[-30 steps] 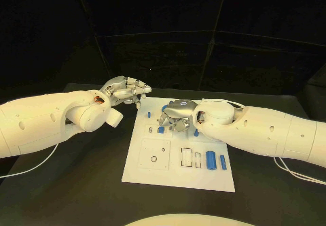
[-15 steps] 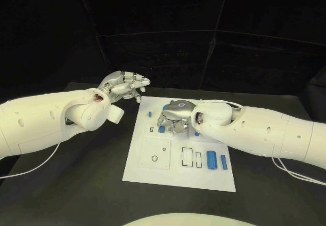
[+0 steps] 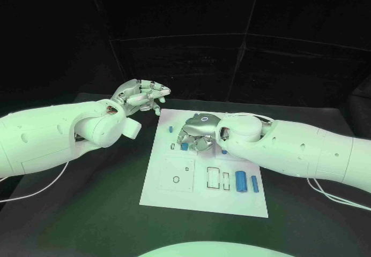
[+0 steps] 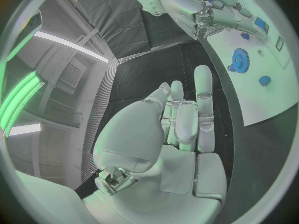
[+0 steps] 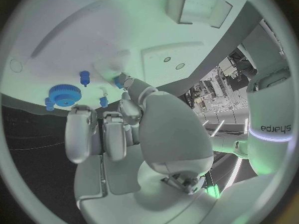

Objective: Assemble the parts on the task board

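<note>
The task board is a white plate that lies flat in the middle of the black tabletop. On its near half there are outlined recesses, and at about 4 o'clock from the board's centre two long blue parts lie side by side: a blue cylinder and, just beside it toward the edge, a thinner blue bar. On the far half, near 11 o'clock, a small blue peg stands close to the left border, and another small blue part sits just below the right hand. In the right wrist view a blue gear lies on the board near the fingertips, with small blue pegs around it; the same gear shows in the left wrist view.

The right hand is over the far half of the board, palm down, its fingers curled toward the surface. I cannot tell if it holds any part, because the fingers hide what is under them.

The left hand is raised in the air beyond the board's far left corner, around 10 o'clock, apart from the board. Its fingers are close together and partly curled, and nothing is in it.
</note>
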Available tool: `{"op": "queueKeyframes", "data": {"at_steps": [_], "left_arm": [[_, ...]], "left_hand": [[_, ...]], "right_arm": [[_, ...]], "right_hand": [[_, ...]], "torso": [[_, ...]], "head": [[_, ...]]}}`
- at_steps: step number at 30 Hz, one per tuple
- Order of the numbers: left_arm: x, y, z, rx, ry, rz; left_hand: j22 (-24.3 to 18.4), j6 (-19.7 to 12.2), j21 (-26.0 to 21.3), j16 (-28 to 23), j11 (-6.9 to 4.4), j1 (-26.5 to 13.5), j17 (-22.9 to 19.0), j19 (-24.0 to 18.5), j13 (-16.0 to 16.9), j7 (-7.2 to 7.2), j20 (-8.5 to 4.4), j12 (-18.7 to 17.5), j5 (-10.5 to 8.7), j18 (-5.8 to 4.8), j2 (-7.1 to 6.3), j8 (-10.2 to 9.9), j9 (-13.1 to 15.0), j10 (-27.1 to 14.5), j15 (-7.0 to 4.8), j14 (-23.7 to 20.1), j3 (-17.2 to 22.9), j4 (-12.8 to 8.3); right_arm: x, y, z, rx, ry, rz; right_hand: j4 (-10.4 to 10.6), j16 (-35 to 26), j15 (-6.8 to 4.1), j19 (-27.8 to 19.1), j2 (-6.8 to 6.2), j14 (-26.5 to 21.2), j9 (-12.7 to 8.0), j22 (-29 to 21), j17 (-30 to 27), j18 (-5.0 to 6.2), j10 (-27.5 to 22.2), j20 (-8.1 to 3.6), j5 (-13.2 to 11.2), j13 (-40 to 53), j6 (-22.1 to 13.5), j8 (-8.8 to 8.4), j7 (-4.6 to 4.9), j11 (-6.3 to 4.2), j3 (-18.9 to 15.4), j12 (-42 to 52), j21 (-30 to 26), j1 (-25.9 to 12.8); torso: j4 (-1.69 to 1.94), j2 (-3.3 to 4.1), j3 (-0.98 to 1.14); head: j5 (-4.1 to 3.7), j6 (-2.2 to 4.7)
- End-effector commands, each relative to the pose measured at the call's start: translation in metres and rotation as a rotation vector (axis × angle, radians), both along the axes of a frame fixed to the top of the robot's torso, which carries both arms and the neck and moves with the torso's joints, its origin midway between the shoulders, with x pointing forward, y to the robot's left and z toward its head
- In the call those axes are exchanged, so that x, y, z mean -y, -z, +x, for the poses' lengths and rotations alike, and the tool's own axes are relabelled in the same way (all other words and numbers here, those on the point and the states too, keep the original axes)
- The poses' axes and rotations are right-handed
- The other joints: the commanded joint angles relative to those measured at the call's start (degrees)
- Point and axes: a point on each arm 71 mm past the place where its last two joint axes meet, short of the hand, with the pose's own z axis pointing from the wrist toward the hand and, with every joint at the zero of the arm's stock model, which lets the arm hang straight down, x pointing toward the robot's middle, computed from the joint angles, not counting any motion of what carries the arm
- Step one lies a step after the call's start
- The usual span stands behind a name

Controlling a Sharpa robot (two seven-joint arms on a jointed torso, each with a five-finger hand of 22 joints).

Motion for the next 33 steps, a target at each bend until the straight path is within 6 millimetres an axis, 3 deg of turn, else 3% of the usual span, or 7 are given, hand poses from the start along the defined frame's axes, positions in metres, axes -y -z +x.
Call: {"op": "queueKeyframes", "data": {"at_steps": [1,25,33], "left_arm": [[0.0003,-0.0021,0.0003,0.017,-0.003,-0.013],[0.0011,-0.0015,0.0016,0.01,0.0,-0.011],[0.0008,-0.0012,0.0022,0.008,-0.001,-0.009]], "left_hand": [[-0.2,0.5,-0.5,-0.2,0.46,-0.2,-0.1,0.4,-0.4,0.12,0.11,-0.1,0.0,1.19,-0.81,-0.3,-0.4,0.0,-0.04,-0.4,1.0,0.0],[-0.2,0.5,-0.5,-0.2,0.46,-0.3,-0.1,0.5,-0.4,0.12,0.11,-0.1,0.0,1.19,-0.86,-0.3,-0.4,0.0,-0.04,-0.4,1.1,0.0],[-0.4,0.5,-0.7,-0.2,0.48,-0.6,-0.2,0.6,-0.8,0.15,0.12,0.1,-0.01,1.18,-1.3,-0.3,-0.8,-0.1,-0.03,-0.4,2.3,-0.1]], "right_arm": [[0.0001,0.0009,0.0017,-0.005,0.006,-0.024],[-0.0038,0.0055,0.0029,-0.037,0.013,-0.077],[-0.0026,0.0064,0.0039,-0.041,0.025,-0.088]], "right_hand": [[0.0,0.3,-0.46,0.0,0.03,5.4,0.1,0.1,12.1,0.49,0.0,-0.31,-0.4,0.0,0.0,0.09,-0.11,-0.38,0.4,0.2,-0.2,-0.8],[0.5,0.4,-0.16,0.0,0.75,5.4,0.5,0.1,12.4,0.47,0.0,-0.12,-2.3,0.6,3.3,1.08,0.71,0.06,1.7,0.9,-0.3,-2.5],[1.8,0.5,0.81,0.0,1.39,5.5,0.7,0.3,12.5,0.41,0.5,0.56,-2.4,1.6,6.3,1.73,1.85,1.37,1.7,2.0,-0.2,-4.2]], "torso": [[0.02,0.0,-0.02],[-0.02,-0.06,0.04],[-0.06,-0.07,0.03]], "head": [[0.07,-0.1],[0.09,-0.51],[0.05,-0.53]]}}
